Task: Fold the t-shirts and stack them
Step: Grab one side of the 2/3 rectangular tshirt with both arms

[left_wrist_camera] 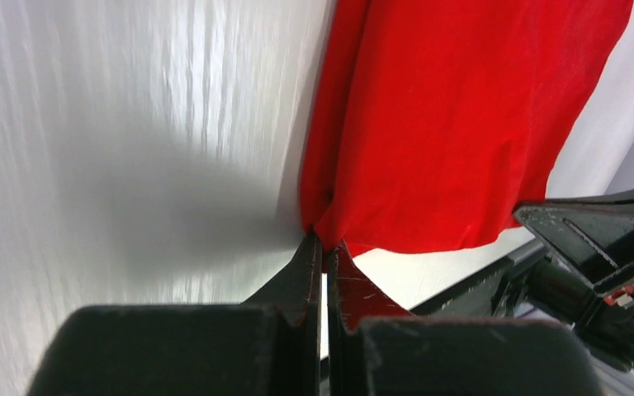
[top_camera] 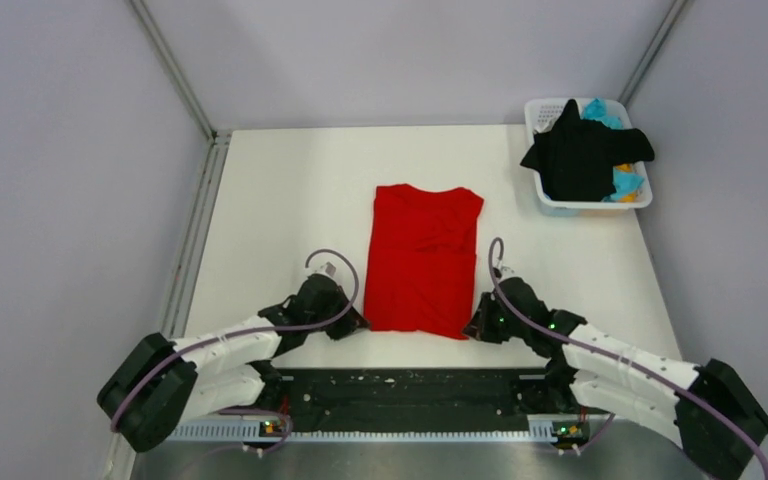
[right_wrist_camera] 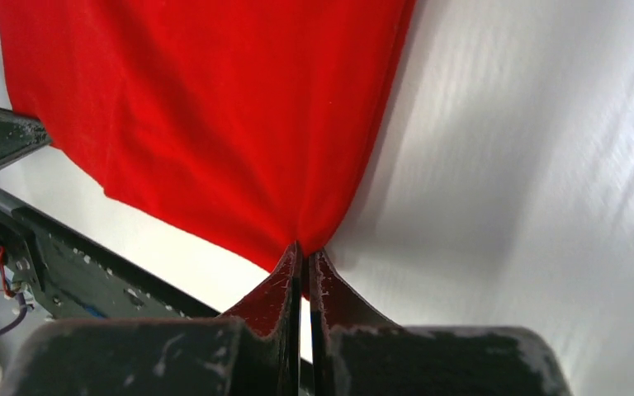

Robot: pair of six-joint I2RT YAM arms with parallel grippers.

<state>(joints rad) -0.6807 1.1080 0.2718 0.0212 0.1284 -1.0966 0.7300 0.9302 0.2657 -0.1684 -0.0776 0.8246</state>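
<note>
We log: red t-shirt [top_camera: 422,258], folded lengthwise; left gripper [left_wrist_camera: 324,247] pinched onto its near-left corner, right gripper [right_wrist_camera: 301,254] likewise onto its near-right corner

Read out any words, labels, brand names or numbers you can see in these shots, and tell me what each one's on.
None: no view shows readable text. The red t-shirt, the black t-shirt and the white basket show no print, label or number.
</note>
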